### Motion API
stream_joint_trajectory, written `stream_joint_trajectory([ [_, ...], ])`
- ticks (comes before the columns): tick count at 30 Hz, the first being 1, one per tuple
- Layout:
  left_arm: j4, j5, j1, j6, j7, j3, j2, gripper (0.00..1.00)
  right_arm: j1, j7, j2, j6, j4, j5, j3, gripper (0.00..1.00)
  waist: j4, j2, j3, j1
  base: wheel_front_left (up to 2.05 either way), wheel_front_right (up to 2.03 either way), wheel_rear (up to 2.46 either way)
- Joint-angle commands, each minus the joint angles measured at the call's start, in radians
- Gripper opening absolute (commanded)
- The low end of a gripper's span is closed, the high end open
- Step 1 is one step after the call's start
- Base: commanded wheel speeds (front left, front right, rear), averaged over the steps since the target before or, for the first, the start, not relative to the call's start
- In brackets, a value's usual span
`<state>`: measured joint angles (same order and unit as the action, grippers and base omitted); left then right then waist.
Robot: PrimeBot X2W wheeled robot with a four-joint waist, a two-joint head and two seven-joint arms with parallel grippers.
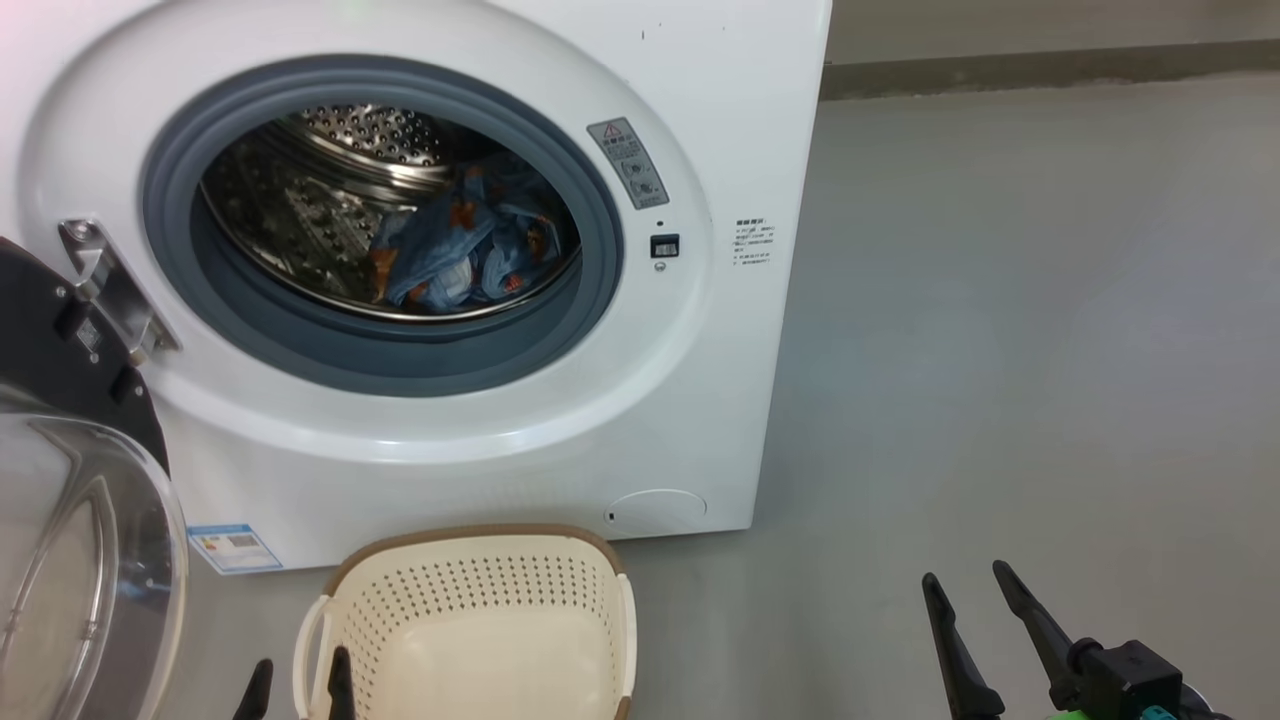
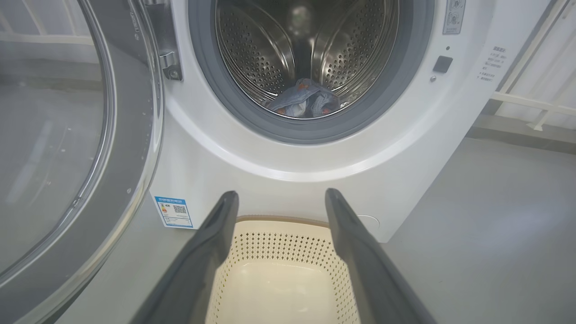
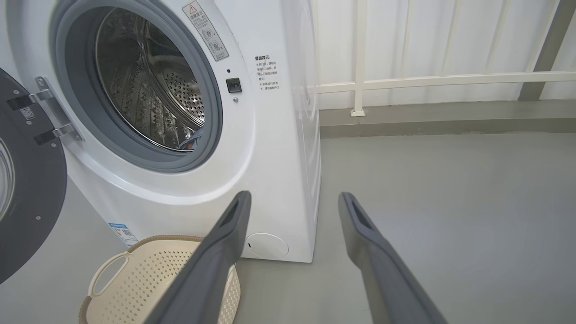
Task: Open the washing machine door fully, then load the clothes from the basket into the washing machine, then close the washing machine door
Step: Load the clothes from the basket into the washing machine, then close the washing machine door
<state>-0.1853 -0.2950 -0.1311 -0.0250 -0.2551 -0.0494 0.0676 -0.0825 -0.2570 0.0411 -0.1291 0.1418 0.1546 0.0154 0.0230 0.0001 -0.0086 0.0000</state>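
Gaping wide and empty, the left gripper hovers at the basket, the right gripper over floor; the right wrist view adds a white railing.

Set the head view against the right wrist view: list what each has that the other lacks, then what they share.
Head view: the whole heap of clothes inside, the door's clear glass bowl, and the left gripper, open, by the basket's left handle.
Right wrist view: a white railing behind the washer, and the washer's side panel.
Both: the washer with its door open, the empty basket, and the open right gripper.
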Motion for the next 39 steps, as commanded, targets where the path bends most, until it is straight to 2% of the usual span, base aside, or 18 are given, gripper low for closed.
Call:
stream_joint_trajectory([
  [1, 0.039, 0.011, 0.002, 0.007, -0.007, 0.042, -0.001, 1.00, 0.015, -0.005, 0.009, -0.002, -0.024, -0.014, 0.020, 1.00, -0.003, -0.0001, -0.011, 0.0000, 0.00, 0.00, 0.00],
  [21, 0.105, 0.028, -0.068, -0.008, -0.007, 0.071, -0.014, 1.00, 0.013, -0.005, 0.009, -0.002, -0.020, -0.031, -0.022, 1.00, -0.020, -0.0001, -0.034, 0.0000, 0.00, 0.00, 0.00],
  [39, 0.111, 0.036, -0.073, -0.026, -0.007, 0.061, -0.017, 1.00, 0.020, -0.005, 0.009, -0.002, -0.006, -0.019, -0.021, 1.00, -0.016, -0.0001, -0.025, 0.0000, 0.00, 0.00, 0.00],
])
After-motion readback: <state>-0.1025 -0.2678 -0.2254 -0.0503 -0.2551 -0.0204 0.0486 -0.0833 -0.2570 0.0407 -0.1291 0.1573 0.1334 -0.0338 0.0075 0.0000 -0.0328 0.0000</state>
